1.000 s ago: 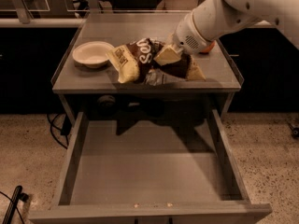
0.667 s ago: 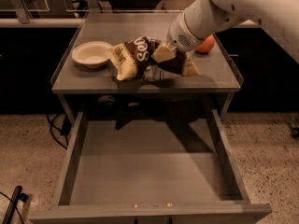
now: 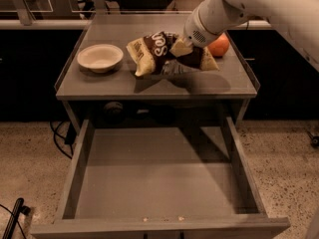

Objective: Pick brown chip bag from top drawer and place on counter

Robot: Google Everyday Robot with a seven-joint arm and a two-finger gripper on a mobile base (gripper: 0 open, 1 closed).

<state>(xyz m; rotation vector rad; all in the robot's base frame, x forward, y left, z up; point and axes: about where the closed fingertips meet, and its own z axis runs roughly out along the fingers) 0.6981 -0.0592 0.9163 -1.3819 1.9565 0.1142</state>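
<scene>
The brown chip bag (image 3: 158, 50), dark brown with white script and cream-yellow ends, is held just above the counter (image 3: 112, 85), right of its middle. My gripper (image 3: 173, 66) is down at the bag's right half, at the end of the white arm that comes in from the upper right. It hides part of the bag. The top drawer (image 3: 154, 176) is pulled fully out below the counter, and its floor is bare.
A cream bowl (image 3: 99, 57) sits on the counter's left part. An orange (image 3: 219, 45) sits at the counter's right edge, just behind the arm. Black cables (image 3: 62, 138) lie on the speckled floor left of the drawer.
The arm and the bag have shifted right and farther back over the counter. The orange behind the arm now shows.
</scene>
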